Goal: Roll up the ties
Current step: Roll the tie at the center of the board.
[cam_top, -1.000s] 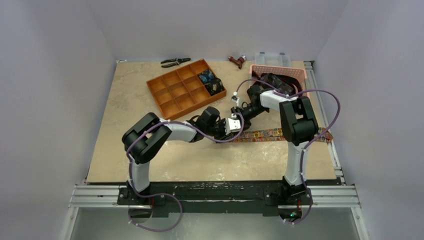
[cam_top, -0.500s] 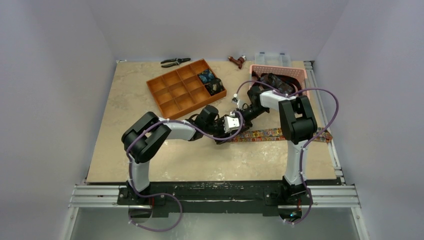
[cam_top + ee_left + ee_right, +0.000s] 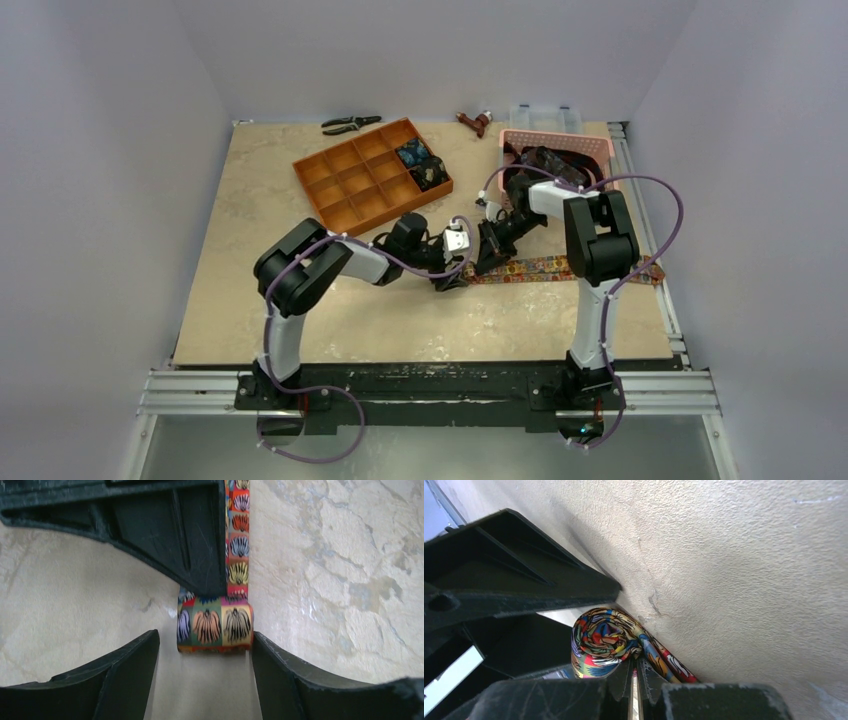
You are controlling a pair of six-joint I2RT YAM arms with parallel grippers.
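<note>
A tie with a busy orange-red print [image 3: 530, 268] lies flat along the table, its left end rolled into a small coil [image 3: 215, 625]. My left gripper [image 3: 205, 645] is open and low on the table. The coil sits just between its fingertips, the right fingertip [image 3: 260, 650] against the coil's end and a gap on the left. My right gripper [image 3: 634, 665] is shut, its tips pressed onto the strip where it leaves the coil [image 3: 599, 640]. In the top view the two grippers, left [image 3: 452, 280] and right [image 3: 487, 262], meet at the tie's left end.
An orange compartment tray [image 3: 345, 185] at the back holds two dark rolled ties [image 3: 420, 165]. A pink basket [image 3: 590, 147] with dark ties [image 3: 545, 160] stands back right, behind my right arm. Pliers [image 3: 350, 124], a small reddish tool [image 3: 475, 122] and a clear box [image 3: 545, 113] line the far edge.
My left gripper has opened off the coil. My right gripper has come down from behind onto the tie beside the coil and shut.
</note>
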